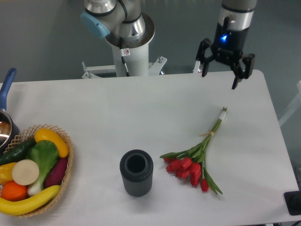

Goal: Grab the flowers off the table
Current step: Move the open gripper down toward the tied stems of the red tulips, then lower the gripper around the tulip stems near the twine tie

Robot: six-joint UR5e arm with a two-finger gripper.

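Note:
The flowers [197, 157] lie flat on the white table [141, 113] at the right front: red tulip heads toward the front, thin green stems running up and right, tied midway with a tan band. My gripper [220, 79] hangs above the table's far right edge, well behind the stem ends. It is open and empty, fingers spread wide and pointing down.
A dark ribbed cylindrical vase [136, 172] stands upright left of the tulip heads. A wicker basket [66, 176] of produce sits at the front left, with a blue-handled pot [5, 113] behind it. The arm's base [127, 42] stands behind the table's far edge.

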